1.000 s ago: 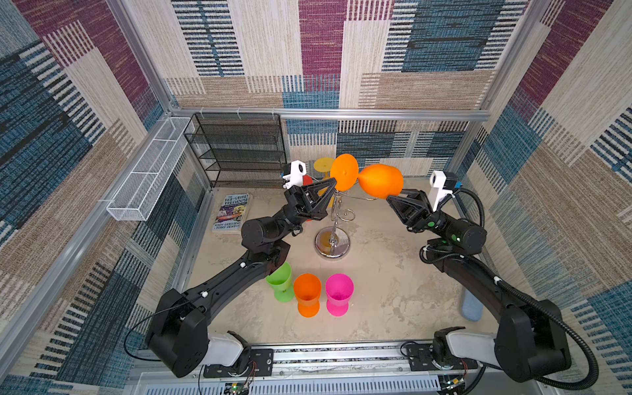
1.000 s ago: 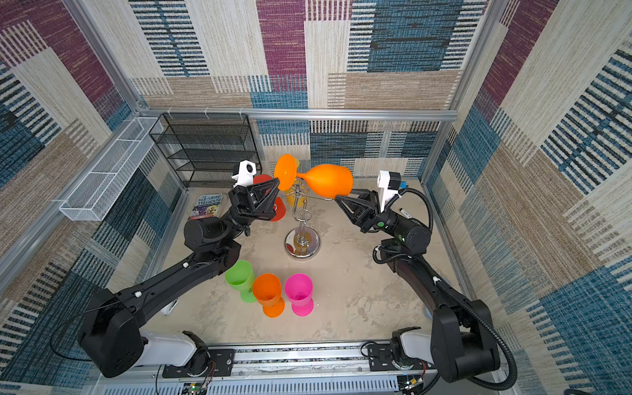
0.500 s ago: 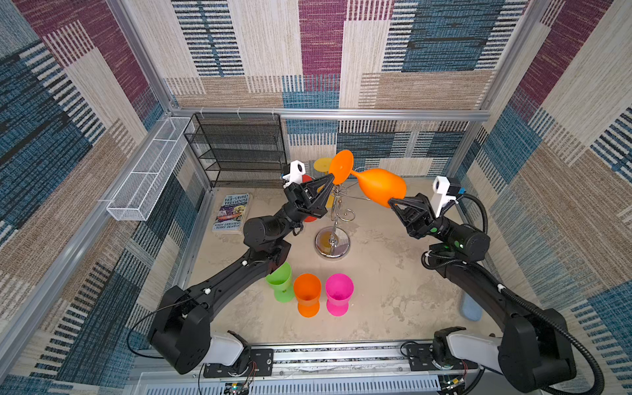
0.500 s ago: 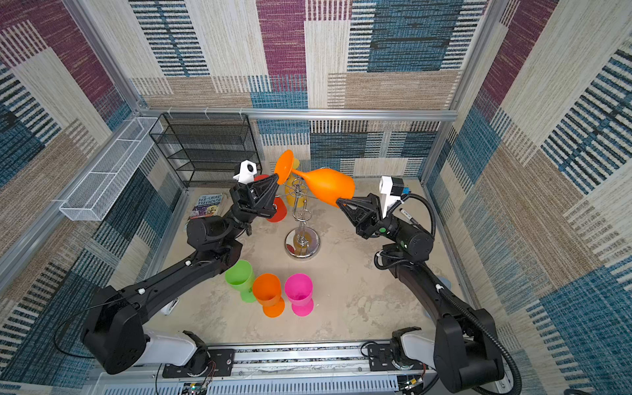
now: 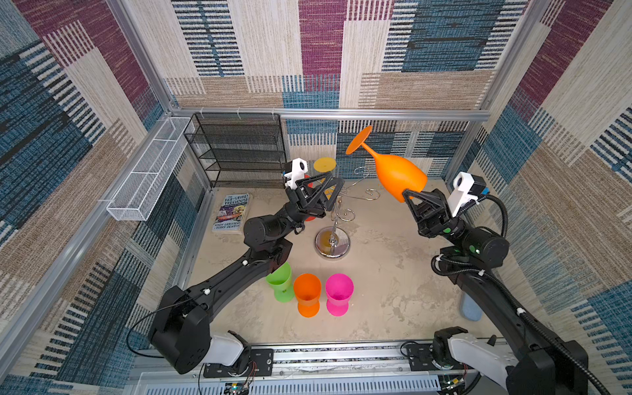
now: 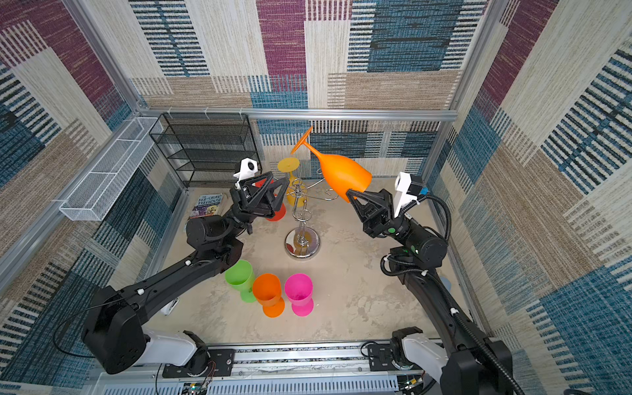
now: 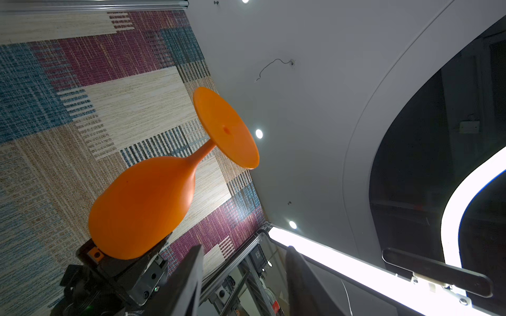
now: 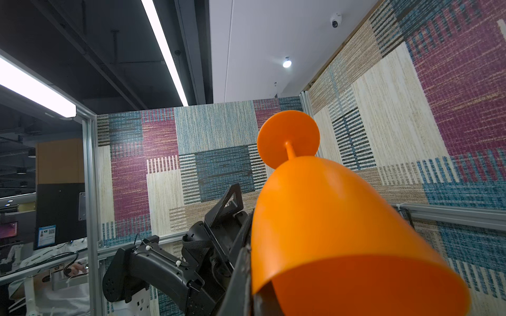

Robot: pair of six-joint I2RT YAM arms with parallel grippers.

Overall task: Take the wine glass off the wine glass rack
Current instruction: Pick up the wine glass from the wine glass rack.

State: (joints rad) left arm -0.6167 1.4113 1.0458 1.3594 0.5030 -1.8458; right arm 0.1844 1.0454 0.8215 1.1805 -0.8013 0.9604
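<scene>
The orange wine glass (image 5: pixel 396 171) (image 6: pixel 345 171) hangs in the air right of the rack, tilted, its foot pointing up and to the left. My right gripper (image 5: pixel 407 196) (image 6: pixel 352 196) (image 8: pixel 250 284) is shut on its rim, one finger outside the bowl (image 8: pixel 328 219). The chrome wine glass rack (image 5: pixel 332 242) (image 6: pixel 302 243) stands mid-table and a yellow glass (image 5: pixel 325 164) (image 6: pixel 289 165) hangs on it. My left gripper (image 5: pixel 330 184) (image 6: pixel 273 184) (image 7: pixel 245 254) is open and empty beside the rack's wire arms, apart from the orange glass (image 7: pixel 145 202).
Green (image 5: pixel 281 280), orange (image 5: pixel 307 297) and pink (image 5: pixel 338 294) cups stand in front of the rack. A book (image 5: pixel 232 212) lies at the left, by a black mesh shelf (image 5: pixel 239 150) and a white wire basket (image 5: pixel 150 171). A red glass (image 6: pixel 277 213) shows behind my left gripper.
My left gripper has opened and let go of the orange glass's foot. My right gripper shut on the rim and swung the glass up, away from the rack.
</scene>
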